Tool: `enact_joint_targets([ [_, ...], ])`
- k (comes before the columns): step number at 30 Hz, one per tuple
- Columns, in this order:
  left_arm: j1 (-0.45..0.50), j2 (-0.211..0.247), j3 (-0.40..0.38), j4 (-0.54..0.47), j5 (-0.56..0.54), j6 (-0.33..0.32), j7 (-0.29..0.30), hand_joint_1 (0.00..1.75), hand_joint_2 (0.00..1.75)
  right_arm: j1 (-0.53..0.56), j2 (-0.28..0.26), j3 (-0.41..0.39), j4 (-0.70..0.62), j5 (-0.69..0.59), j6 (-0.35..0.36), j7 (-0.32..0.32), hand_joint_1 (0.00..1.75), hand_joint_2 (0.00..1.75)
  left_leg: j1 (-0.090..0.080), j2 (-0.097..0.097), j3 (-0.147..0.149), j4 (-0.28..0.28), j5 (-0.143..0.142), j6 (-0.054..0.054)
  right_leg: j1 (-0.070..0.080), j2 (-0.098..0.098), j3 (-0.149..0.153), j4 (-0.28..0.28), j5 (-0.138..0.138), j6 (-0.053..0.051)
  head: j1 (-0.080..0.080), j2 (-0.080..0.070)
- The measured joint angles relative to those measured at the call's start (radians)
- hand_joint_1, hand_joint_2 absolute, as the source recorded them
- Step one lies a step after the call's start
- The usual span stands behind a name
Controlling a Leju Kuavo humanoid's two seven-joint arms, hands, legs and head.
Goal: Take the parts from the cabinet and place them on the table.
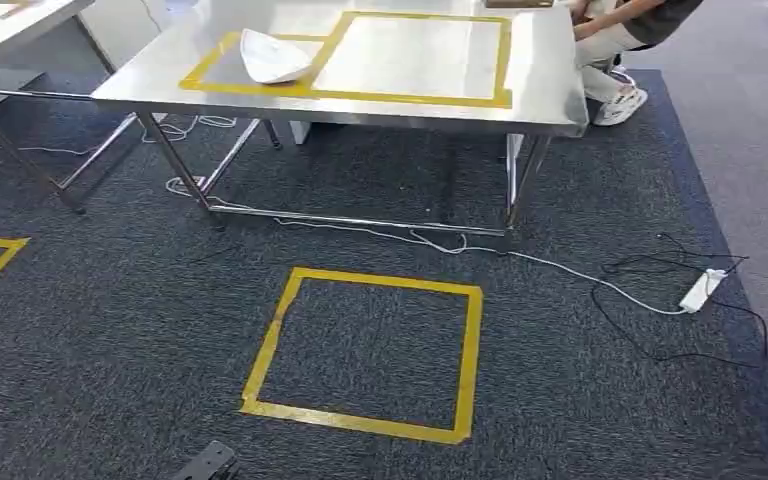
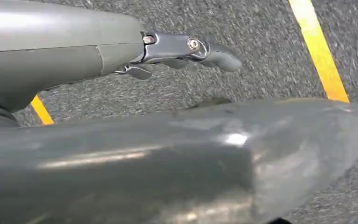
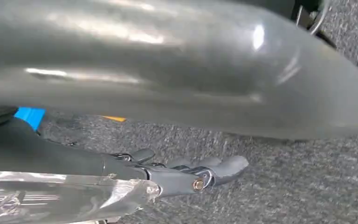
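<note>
A white bagged part (image 1: 272, 57) lies on the steel table (image 1: 410, 110), across the edge of the smaller of two yellow-taped rectangles. The table stands ahead of me, beyond a yellow tape square (image 1: 365, 350) on the carpet. My left hand (image 2: 186, 51) hangs over the carpet with its fingers stretched out and nothing in it. My right hand (image 3: 186, 175) also hangs low, with crinkled clear plastic film stuck over its back and nothing in its fingers.
A person (image 1: 620, 40) sits at the table's far right corner. A white power strip (image 1: 702, 290) and loose cables lie on the carpet to the right and under the table. A second table (image 1: 0, 30) stands at the left.
</note>
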Motion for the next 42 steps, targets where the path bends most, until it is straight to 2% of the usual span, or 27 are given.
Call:
enact_joint_targets([
  [4,0.000,0.000,0.000,0.000,0.000,0.002,0.000,0.00,0.00,0.001,0.000,-0.002,0.001,0.006,0.000,-0.008,0.00,0.00,0.002,0.007,0.000,0.000,0.000,-0.005,0.001,0.008,-0.004,0.001,0.000,-0.007,0.001,0.000],
  [5,-0.001,0.003,0.000,0.000,-0.003,0.007,0.000,0.00,0.00,0.000,0.000,-0.007,0.002,0.015,0.002,-0.024,0.00,0.00,0.008,-0.034,-0.008,0.019,-0.030,-0.019,-0.003,0.027,-0.001,-0.003,0.012,-0.025,-0.002,0.000],
  [6,0.005,0.004,0.000,0.000,-0.006,0.008,-0.001,0.00,0.00,-0.003,0.000,-0.010,0.002,0.026,0.008,-0.038,0.00,0.00,0.005,-0.082,-0.122,0.283,-0.173,-0.016,0.002,0.066,-0.018,-0.002,0.023,-0.039,-0.005,0.000],
  [7,0.006,0.005,0.000,0.000,-0.009,0.007,0.004,0.00,0.00,-0.003,0.000,-0.013,0.002,0.032,0.009,-0.042,0.00,0.00,0.004,-0.084,-0.147,0.332,-0.177,-0.012,0.004,0.089,-0.022,-0.002,0.026,-0.036,-0.005,0.000],
  [10,0.005,0.005,0.000,0.000,-0.012,0.007,0.010,0.00,0.00,-0.003,0.000,-0.015,0.002,0.044,0.016,-0.053,0.00,0.00,0.005,-0.107,-0.049,0.143,-0.059,0.002,0.004,0.136,-0.022,-0.002,0.032,-0.030,-0.006,0.000],
  [11,0.004,0.006,0.000,0.000,-0.012,0.006,0.011,0.00,0.00,-0.003,0.000,-0.015,0.002,0.045,0.018,-0.054,0.00,0.00,0.007,-0.147,-0.007,0.062,-0.030,0.005,0.002,0.149,-0.022,-0.001,0.034,-0.026,-0.005,0.000],
  [12,0.005,0.005,0.000,0.000,-0.013,0.006,0.011,0.00,0.00,-0.005,0.000,-0.015,0.001,0.045,0.018,-0.054,0.00,0.00,0.010,-0.190,0.013,0.016,-0.038,0.010,0.009,0.161,-0.029,0.006,0.033,-0.018,-0.006,0.000],
  [13,0.004,0.005,0.000,0.000,-0.013,0.006,0.013,0.00,0.00,-0.005,0.000,-0.015,0.001,0.045,0.018,-0.055,0.00,0.00,0.011,-0.178,0.009,0.017,-0.039,0.005,0.006,0.174,-0.035,0.006,0.036,-0.013,-0.005,0.000],
  [16,0.000,0.001,0.000,0.000,-0.014,0.006,0.016,0.00,0.00,-0.004,-0.002,-0.019,0.001,0.051,0.018,-0.056,0.00,0.00,0.010,-0.142,0.008,0.012,-0.031,0.025,-0.002,0.208,-0.050,-0.007,0.048,0.009,-0.006,0.000],
  [17,-0.003,0.004,0.000,-0.001,-0.014,0.006,0.018,0.00,0.00,-0.004,-0.003,-0.021,0.001,0.055,0.016,-0.055,0.00,0.00,0.010,-0.128,0.008,0.010,-0.029,0.031,0.001,0.170,-0.052,0.006,0.038,0.011,-0.003,0.000],
  [18,-0.003,0.003,0.000,-0.001,-0.015,0.007,0.018,0.00,0.00,-0.005,-0.003,-0.024,0.001,0.059,0.013,-0.048,0.00,0.00,0.009,-0.116,0.008,0.010,-0.029,0.040,0.004,0.106,-0.076,0.053,-0.001,0.015,0.009,0.000],
  [19,-0.001,0.003,0.000,-0.001,-0.016,0.007,0.018,0.00,0.00,-0.005,-0.003,-0.025,0.001,0.061,0.011,-0.047,0.00,0.00,0.006,-0.102,0.008,0.011,-0.030,0.041,0.004,0.072,-0.109,0.129,-0.046,0.020,0.011,0.000],
  [21,0.007,0.004,0.001,-0.001,-0.018,0.007,0.021,0.00,0.00,-0.006,-0.003,-0.029,0.001,0.063,0.007,-0.043,0.00,0.00,0.001,-0.069,0.007,0.012,-0.031,0.043,0.001,0.047,-0.182,0.292,-0.117,0.025,0.011,0.000],
  [22,0.008,0.004,0.001,-0.001,-0.021,0.007,0.021,0.00,0.00,-0.005,-0.003,-0.034,0.001,0.064,0.005,-0.039,0.00,0.00,-0.001,-0.053,0.007,0.012,-0.031,0.043,0.001,0.044,-0.193,0.324,-0.122,0.026,0.011,0.000],
  [23,0.007,0.004,0.001,-0.001,-0.021,0.007,0.021,0.00,0.00,-0.004,-0.003,-0.037,0.002,0.066,0.002,-0.038,0.00,0.00,-0.002,-0.040,0.008,0.012,-0.031,0.043,0.001,0.043,-0.179,0.307,-0.105,0.026,0.011,0.000],
  [25,0.004,0.003,0.002,-0.001,-0.021,0.007,0.021,0.00,0.00,-0.005,-0.003,-0.042,0.001,0.071,-0.002,-0.037,0.00,0.00,-0.002,-0.013,0.013,0.012,-0.033,0.041,0.002,0.027,-0.080,0.136,-0.024,0.020,0.011,0.000],
  [26,0.003,0.002,0.004,-0.001,-0.021,0.007,0.022,0.00,0.00,-0.005,-0.003,-0.043,0.001,0.073,-0.002,-0.037,0.00,0.00,-0.003,-0.002,0.017,0.012,-0.036,0.037,0.003,-0.007,-0.019,0.037,0.008,0.017,0.011,0.000],
  [27,0.002,0.002,0.007,-0.001,-0.021,0.007,0.023,0.00,0.00,-0.008,-0.003,-0.043,0.001,0.074,-0.002,-0.036,0.00,0.00,-0.011,0.005,0.021,0.013,-0.039,0.032,0.010,-0.053,0.000,-0.001,-0.001,0.007,0.011,0.000],
  [31,-0.003,-0.002,0.015,-0.001,-0.024,0.007,0.024,0.00,0.00,-0.012,-0.003,-0.048,0.002,0.079,-0.003,-0.037,0.00,0.00,-0.008,0.044,0.029,0.008,-0.038,0.007,0.015,-0.001,-0.017,-0.002,0.010,-0.018,0.007,0.000],
  [32,-0.004,-0.002,0.015,-0.002,-0.029,0.008,0.026,0.00,0.00,-0.012,-0.001,-0.051,0.001,0.081,-0.004,-0.037,0.00,0.00,-0.002,0.031,0.028,0.013,-0.046,-0.001,0.004,0.013,-0.007,-0.011,0.020,-0.027,0.006,0.000],
  [34,-0.003,-0.002,0.017,-0.002,-0.032,0.009,0.029,0.00,0.00,-0.019,0.000,-0.056,0.001,0.084,-0.007,-0.038,0.00,0.00,-0.002,-0.058,-0.013,0.111,-0.123,-0.008,0.002,0.035,-0.015,-0.013,0.030,-0.036,0.000,0.000],
  [36,0.001,-0.003,0.018,-0.002,-0.034,0.009,0.032,0.00,0.00,-0.022,0.000,-0.058,0.001,0.086,-0.008,-0.039,0.00,0.00,-0.002,-0.082,-0.091,0.281,-0.198,-0.010,0.002,0.065,-0.022,-0.013,0.034,-0.037,-0.003,0.000],
  [37,0.005,-0.003,0.018,-0.002,-0.035,0.009,0.034,0.00,0.00,-0.021,0.000,-0.061,0.001,0.086,-0.008,-0.038,0.00,0.00,-0.002,-0.085,-0.121,0.337,-0.208,-0.011,0.002,0.083,-0.024,-0.012,0.035,-0.036,-0.002,0.000],
  [38,0.006,-0.003,0.018,-0.002,-0.035,0.010,0.035,0.00,0.00,-0.021,0.000,-0.062,0.001,0.087,-0.009,-0.038,0.00,0.00,-0.002,-0.087,-0.121,0.331,-0.189,-0.010,0.001,0.099,-0.023,-0.012,0.037,-0.033,-0.002,0.000],
  [40,0.004,-0.003,0.018,-0.002,-0.035,0.010,0.036,0.00,0.00,-0.021,0.000,-0.065,0.001,0.087,-0.009,-0.038,0.00,0.00,0.000,-0.095,-0.065,0.205,-0.100,-0.008,-0.002,0.131,-0.022,-0.012,0.040,-0.028,-0.002,0.000],
  [41,0.003,-0.003,0.018,-0.002,-0.035,0.010,0.036,0.00,0.00,-0.021,0.000,-0.066,0.001,0.087,-0.009,-0.038,0.00,0.00,0.004,-0.120,-0.020,0.110,-0.055,-0.009,-0.004,0.146,-0.022,-0.011,0.042,-0.022,-0.003,0.000],
  [42,0.004,-0.003,0.018,-0.002,-0.035,0.010,0.036,0.00,0.00,-0.022,0.000,-0.066,0.001,0.087,-0.009,-0.039,0.00,0.00,0.015,-0.195,0.010,0.045,-0.037,-0.014,-0.004,0.158,-0.027,-0.010,0.044,-0.016,-0.005,0.000],
])
